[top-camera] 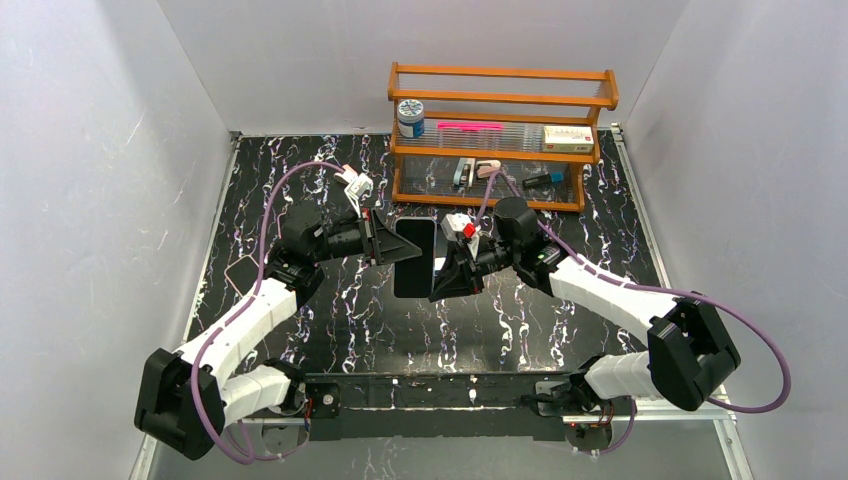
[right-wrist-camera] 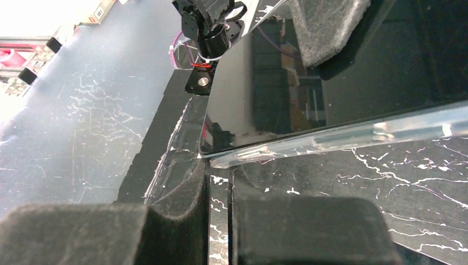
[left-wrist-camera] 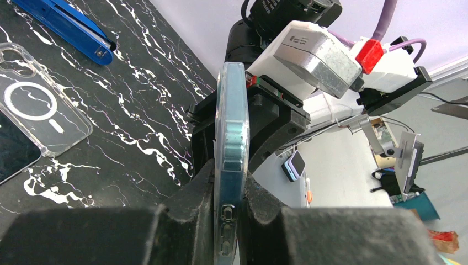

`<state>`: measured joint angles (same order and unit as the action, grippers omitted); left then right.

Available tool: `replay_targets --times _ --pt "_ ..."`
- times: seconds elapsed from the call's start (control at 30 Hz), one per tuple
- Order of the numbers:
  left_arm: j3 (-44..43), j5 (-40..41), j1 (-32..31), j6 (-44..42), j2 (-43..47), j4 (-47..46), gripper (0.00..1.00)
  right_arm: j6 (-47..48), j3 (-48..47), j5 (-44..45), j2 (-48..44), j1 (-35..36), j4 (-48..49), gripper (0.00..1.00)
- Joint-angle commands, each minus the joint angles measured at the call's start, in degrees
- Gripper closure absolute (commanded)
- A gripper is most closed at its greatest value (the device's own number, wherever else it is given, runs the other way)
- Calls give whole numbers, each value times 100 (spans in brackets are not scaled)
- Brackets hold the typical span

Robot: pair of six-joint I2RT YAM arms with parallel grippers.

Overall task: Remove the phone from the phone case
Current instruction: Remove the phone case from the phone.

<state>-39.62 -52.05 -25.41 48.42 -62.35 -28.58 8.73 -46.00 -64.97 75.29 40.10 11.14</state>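
The phone (top-camera: 414,258) sat in its clear phone case (left-wrist-camera: 229,160), lifted off the counter (top-camera: 330,330) at the centre of the top view and held on edge between the two arms. The left end effector (top-camera: 385,238) was clamped on it, one pad on the screen side and one on the back. That looked like an anchoring hold, keeping the phone steady so the case could be worked on.

The right end effector (top-camera: 450,275) met it from the opposite side. In its wrist view the fingers (right-wrist-camera: 182,187) were drawn almost together just below the case's lower corner, with nothing between them. I judged that as an approach for peeling, since the black screen was seated inside the rim.

On the counter in the left of the left wrist view lay a spare clear case (left-wrist-camera: 41,110), with a blue tool (left-wrist-camera: 66,25) above it. At the top of the overhead view stood a wooden rack (top-camera: 500,98). Its upper shelf held a jar (top-camera: 410,118), a pink item (top-camera: 470,126) and a small box (top-camera: 568,138), and small tools lay on the lower shelf.
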Motion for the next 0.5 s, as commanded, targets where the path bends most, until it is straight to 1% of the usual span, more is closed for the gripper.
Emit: replay_targets --times 0.0,0.1,0.2,0.23,0.33,0.47 --pt "-252 363 -26 493 -27 148 100 742 -320 131 -55 58 395 99" --pt "-249 347 -28 484 -58 146 100 687 -363 147 -15 55 428 99" --pt "-219 341 -34 467 -23 150 100 334 -342 416 -35 36 626 99" --pt "-207 337 -34 466 3 146 100 103 -298 499 -54 17 799 99" --pt "-149 337 -34 473 67 143 100 -873 -3 880 -160 -58 1669 92" --pt "-6 337 -39 620 170 -33 100 -2192 505 1677 -337 -98 2881 87"
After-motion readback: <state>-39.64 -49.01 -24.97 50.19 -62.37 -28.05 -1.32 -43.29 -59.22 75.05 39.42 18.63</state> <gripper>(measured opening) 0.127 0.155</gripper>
